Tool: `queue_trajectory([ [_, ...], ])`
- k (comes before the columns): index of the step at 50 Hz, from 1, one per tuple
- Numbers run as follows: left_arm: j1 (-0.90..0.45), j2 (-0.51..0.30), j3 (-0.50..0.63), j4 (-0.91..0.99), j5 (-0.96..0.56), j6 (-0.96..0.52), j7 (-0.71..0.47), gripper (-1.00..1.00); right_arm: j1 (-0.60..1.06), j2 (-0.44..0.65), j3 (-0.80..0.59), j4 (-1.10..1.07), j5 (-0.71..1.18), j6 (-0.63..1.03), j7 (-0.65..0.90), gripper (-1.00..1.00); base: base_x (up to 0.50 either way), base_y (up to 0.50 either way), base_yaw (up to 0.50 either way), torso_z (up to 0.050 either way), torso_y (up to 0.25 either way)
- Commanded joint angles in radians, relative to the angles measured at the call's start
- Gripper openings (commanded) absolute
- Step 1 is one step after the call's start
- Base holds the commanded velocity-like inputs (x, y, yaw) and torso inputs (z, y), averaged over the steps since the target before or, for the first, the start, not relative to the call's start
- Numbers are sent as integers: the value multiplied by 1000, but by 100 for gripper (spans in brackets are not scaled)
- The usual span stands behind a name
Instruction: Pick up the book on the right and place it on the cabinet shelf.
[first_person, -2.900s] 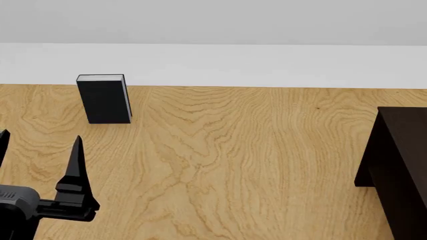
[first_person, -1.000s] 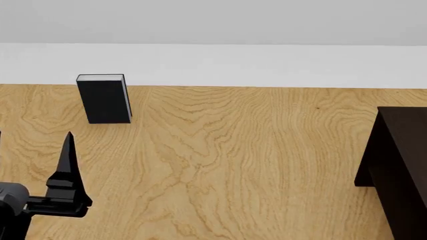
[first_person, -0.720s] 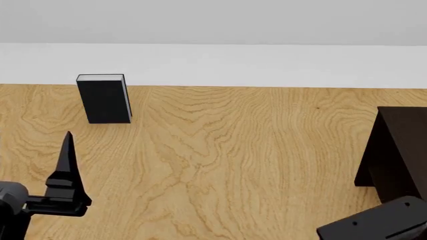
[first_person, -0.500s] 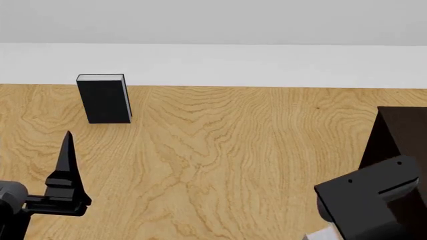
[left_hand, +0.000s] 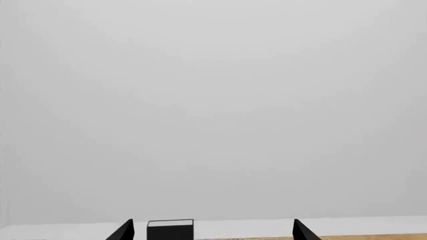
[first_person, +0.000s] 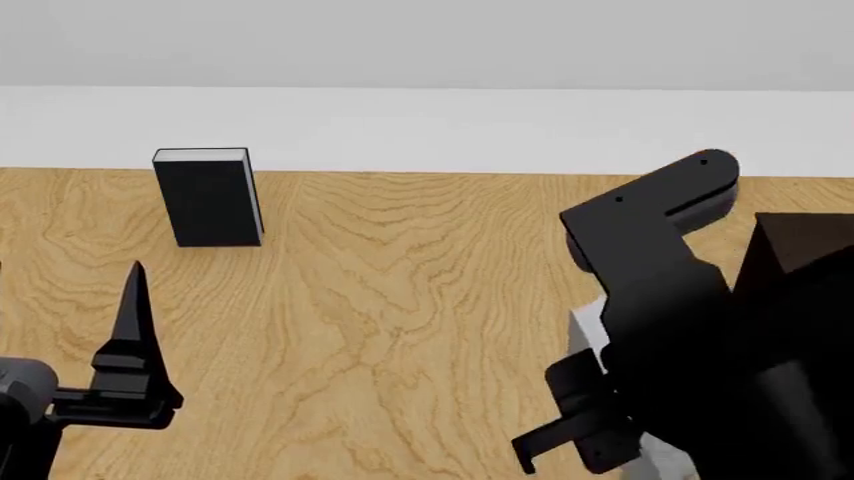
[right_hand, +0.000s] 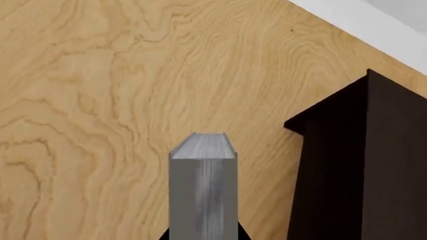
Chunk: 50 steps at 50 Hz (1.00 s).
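Observation:
The book (right_hand: 202, 190) is a plain grey slab, held on end above the wooden table, with my right gripper (right_hand: 202, 236) shut on its lower part. In the head view only grey slivers of the book (first_person: 583, 332) show behind my right arm (first_person: 654, 270). The cabinet shelf (right_hand: 360, 165), very dark brown, stands just beside the book; it also sits at the table's right edge (first_person: 801, 245), partly hidden by the arm. My left gripper (left_hand: 212, 231) is open and empty, low at the left (first_person: 67, 275).
A black book with a white page edge (first_person: 207, 197) stands upright at the back left of the table, and it shows between the left fingers (left_hand: 169, 230). The wooden table (first_person: 400, 300) ends at a white wall behind.
My right arm has risen into the head view from the lower right, carrying the grey book, and now covers part of the cabinet. The left gripper shifted slightly left early on, then stayed put.

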Motion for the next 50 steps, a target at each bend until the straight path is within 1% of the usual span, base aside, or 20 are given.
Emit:
queue_trajectory([
  [1,-2,-2,0,-6,-3,3,-4,100,121,-154,-64,147,-431,38,-293,-100,0,0,0,0,0],
  [3,-2,-3,0,-9,-4,5,-3,100,140,-182,-101,182,-490,31,-350,-100,0,0,0,0,5],
  [4,-4,-3,1,-14,-3,8,-2,100,157,-203,-142,207,-534,40,-390,-100,0,0,0,15,0],
  [7,-5,-4,1,-15,-5,7,-3,100,173,-231,-183,241,-607,3,-459,-100,0,0,0,0,0],
  [8,-5,-4,-1,-14,-6,5,-4,100,182,-243,-210,259,-655,-31,-520,-100,0,0,0,0,0],
  [9,-4,-5,-1,-12,-7,4,-5,100,192,-260,-223,300,-664,-16,-506,-100,0,0,0,0,0],
  [10,-4,-6,-3,-11,-8,3,-6,100,205,-280,-249,327,-690,-19,-542,-100,0,0,0,0,0],
  [11,-5,-6,-5,-12,-11,2,-6,100,201,-276,-249,311,-705,-59,-575,-100,0,0,0,0,0],
  [13,-6,-7,-6,-11,-13,1,-7,100,224,-315,-287,376,-731,-33,-588,-100,0,0,0,0,5],
  [15,-5,-7,-6,-9,-14,-1,-9,100,229,-325,-306,379,-762,-71,-629,-100,0,0,0,0,0],
  [18,-5,-8,-6,-12,-16,1,-9,100,237,-367,-330,441,-803,-113,-668,-100,0,0,0,0,0],
  [22,-9,-11,-23,-17,-29,2,-10,100,251,-421,-446,468,-908,-164,-773,-100,0,0,0,0,3],
  [29,-16,-11,-31,-25,-37,4,-13,100,226,-519,-575,575,-1038,-271,-883,-100,0,0,0,0,0],
  [35,-13,-13,-25,-17,-38,1,-15,100,210,-597,-632,672,-1104,-331,-922,-100,0,0,0,0,2],
  [37,-14,-14,-26,-16,-40,0,-15,100,200,-617,-636,699,-1117,-346,-913,-100,0,0,0,0,0],
  [39,-13,-16,-29,-13,-44,-1,-16,100,194,-629,-638,712,-1134,-349,-865,-100,0,0,0,0,0],
  [43,-18,-17,-36,-19,-51,0,-17,100,173,-641,-639,712,-1140,-366,-853,-100,0,0,0,0,3],
  [45,-21,-16,-40,-30,-53,7,-15,100,156,-660,-650,735,-1154,-388,-858,-100,0,0,0,0,0],
  [48,-20,-18,-44,-19,-59,0,-20,100,126,-701,-670,800,-1186,-406,-827,-100,0,0,0,0,0],
  [50,-19,-19,-44,-18,-61,1,-20,100,105,-709,-673,807,-1188,-430,-815,-100,0,0,0,0,5],
])
